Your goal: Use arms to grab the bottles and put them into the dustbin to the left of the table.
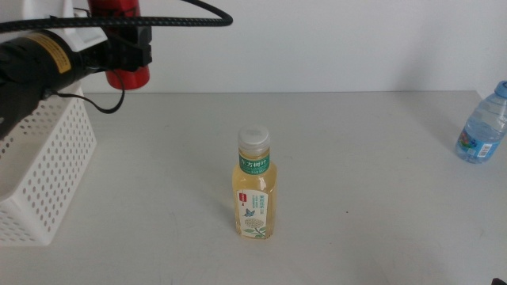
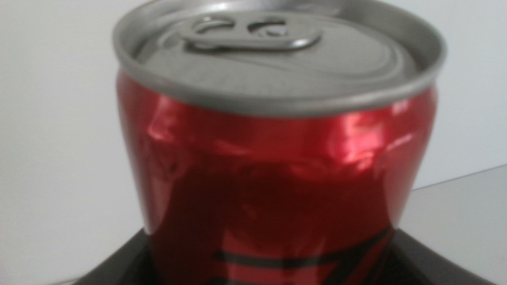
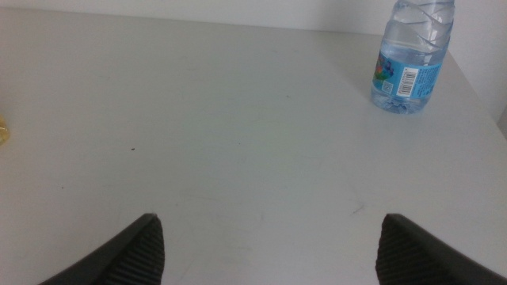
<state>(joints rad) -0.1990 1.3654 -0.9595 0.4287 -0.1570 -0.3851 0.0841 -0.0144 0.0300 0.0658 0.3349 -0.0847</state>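
Red soda can (image 1: 120,47) is clamped in the left gripper (image 1: 127,49), lifted beside the white dustbin (image 1: 47,178) but not dropped in yet. Tea bottle (image 1: 254,186) and water bottle (image 1: 483,123) still stand on the table (image 1: 372,182). Right gripper (image 3: 269,245) waits, jaws spread apart.

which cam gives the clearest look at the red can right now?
Left wrist view: the red can fills the frame, pull tab and rim sharp, held in the left gripper. Middle view shows it only partly, cut by the top edge and hidden behind that gripper above the dustbin. Right wrist view shows none of it.
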